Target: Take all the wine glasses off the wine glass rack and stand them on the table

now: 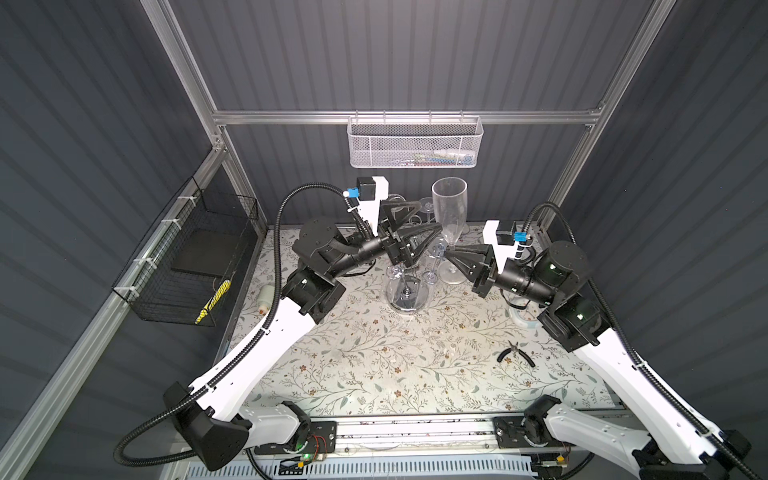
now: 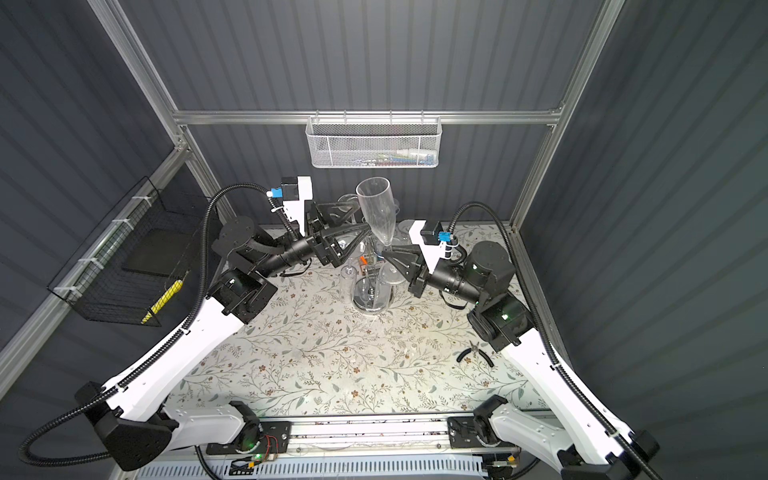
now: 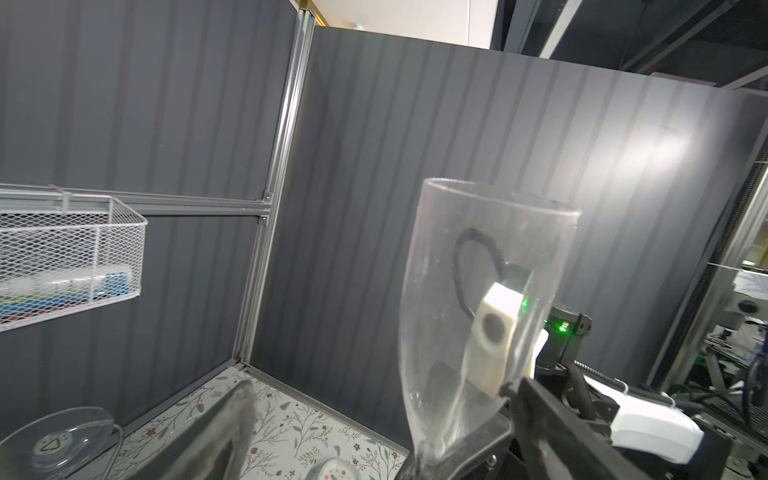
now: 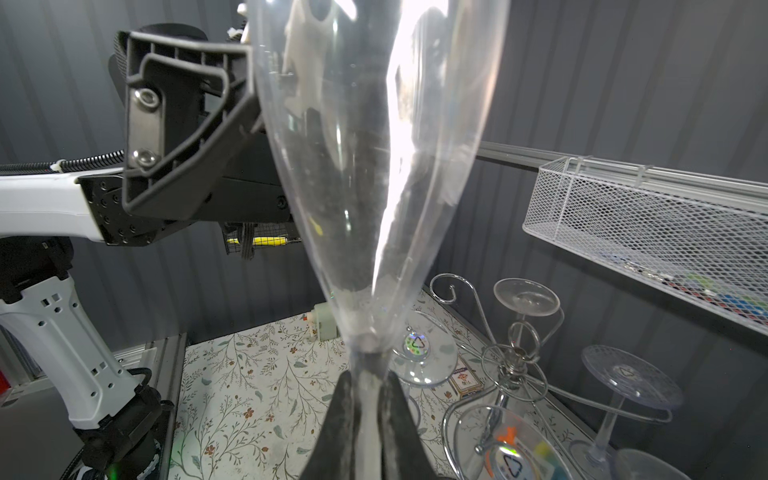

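A clear, tall wine glass [image 1: 449, 208] [image 2: 376, 208] stands upright in the air, off the wine glass rack. My right gripper [image 1: 449, 254] [image 2: 384, 252] [image 4: 368, 384] is shut on its stem just under the bowl [image 4: 374, 166]. My left gripper [image 1: 424, 218] [image 2: 359, 218] [image 3: 345, 436] is open with nothing between its fingers. One of its fingertips is right beside the lower bowl [image 3: 478, 311]; I cannot tell if they touch. The chrome wine glass rack [image 1: 407, 297] [image 2: 372, 299] [image 4: 513, 357] stands below and behind, with other clear glasses [image 4: 525, 297] hanging upside down from it.
A white mesh basket [image 1: 415, 143] hangs on the back rail and a black wire basket [image 1: 195, 266] on the left wall. Pliers [image 1: 513, 353], a tape roll [image 1: 523, 320] and a small white bottle [image 1: 264, 297] lie on the floral table [image 1: 374, 365].
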Controlling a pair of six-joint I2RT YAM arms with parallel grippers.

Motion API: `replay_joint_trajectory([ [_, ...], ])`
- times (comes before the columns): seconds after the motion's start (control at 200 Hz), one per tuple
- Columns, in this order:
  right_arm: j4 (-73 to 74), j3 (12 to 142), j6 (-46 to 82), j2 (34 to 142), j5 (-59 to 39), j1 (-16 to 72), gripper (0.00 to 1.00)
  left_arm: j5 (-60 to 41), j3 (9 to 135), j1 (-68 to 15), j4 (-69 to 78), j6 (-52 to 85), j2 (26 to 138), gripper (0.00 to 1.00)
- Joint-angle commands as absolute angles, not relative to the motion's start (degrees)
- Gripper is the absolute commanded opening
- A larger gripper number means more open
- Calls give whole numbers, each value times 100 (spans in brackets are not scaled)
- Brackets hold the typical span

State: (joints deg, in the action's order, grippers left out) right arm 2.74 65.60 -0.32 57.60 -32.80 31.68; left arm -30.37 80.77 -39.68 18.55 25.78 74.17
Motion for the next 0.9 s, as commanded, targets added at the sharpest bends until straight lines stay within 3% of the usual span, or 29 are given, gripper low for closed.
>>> replay_joint_trajectory([
  [0.0, 579, 6509, 48, 5798, -3312, 3274, 0, -3471, 8191, -3973, 2192, 2609, 7409, 97],
  [0.55, 832, 5972, 447, 5652, -3091, 3668, 0, -3239, 7536, -3973, 2939, 2679, 7276, 95],
  [0.895, 905, 5823, 514, 5643, -2841, 3903, 0, -3348, 7347, -3973, 3516, 3264, 7477, 85],
])
